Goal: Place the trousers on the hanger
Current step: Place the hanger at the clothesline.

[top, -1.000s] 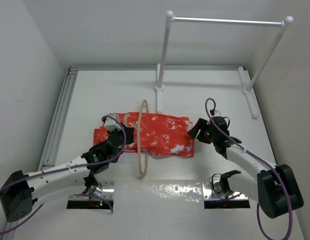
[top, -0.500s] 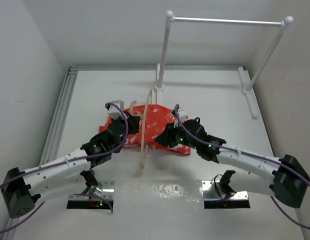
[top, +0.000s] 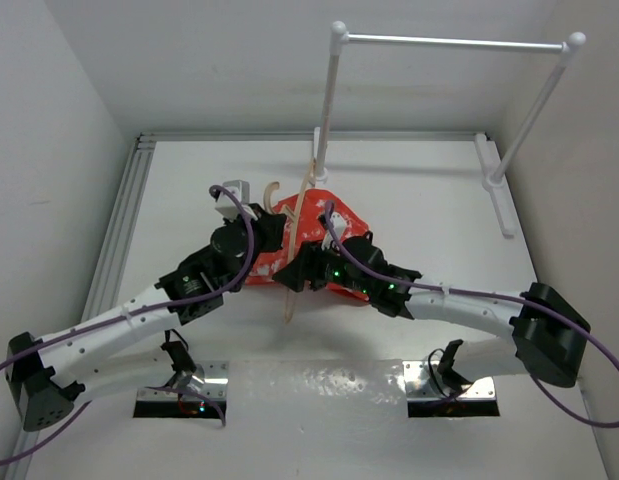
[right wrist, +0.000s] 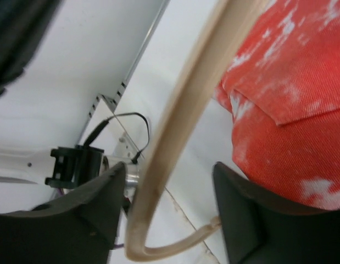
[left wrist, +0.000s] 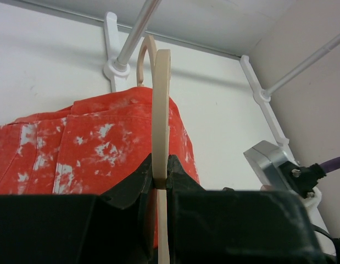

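Left wrist view, my left gripper (left wrist: 160, 171) clamping the hanger (left wrist: 161, 104) upright, trousers (left wrist: 93, 143) hanging from it, my right gripper (right wrist: 170, 170) gaping around its rim.

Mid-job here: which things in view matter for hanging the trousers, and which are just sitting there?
In the job: trousers, hanger, left gripper shut on the hanger, right gripper open around it.
Just there: white rail on posts, metal track on the left.
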